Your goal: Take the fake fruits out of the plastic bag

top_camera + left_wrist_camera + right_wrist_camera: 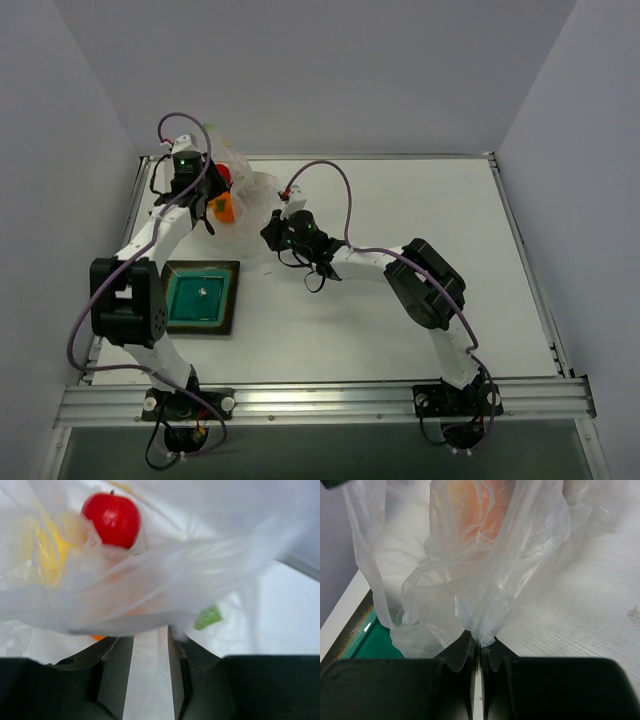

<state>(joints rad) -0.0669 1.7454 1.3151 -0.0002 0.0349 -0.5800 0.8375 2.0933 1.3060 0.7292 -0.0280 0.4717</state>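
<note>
Translucent plastic bag (485, 555) crumpled, red fruit (111, 520) inside; right gripper (476, 642) pinches film, left gripper (150, 642) partly open

Yellow fruit (47, 550), up-left of left pincer (150, 645): blurred behind plastic bag (200, 565) film. Orange fruit (475, 510) above right pincer (479, 645): smeared, outline unreadable.

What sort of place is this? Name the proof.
Probably a robotics lab cell: white table boxed by plain grey walls, two arms bolted to a metal rail, fake fruits in a plastic bag.
</note>
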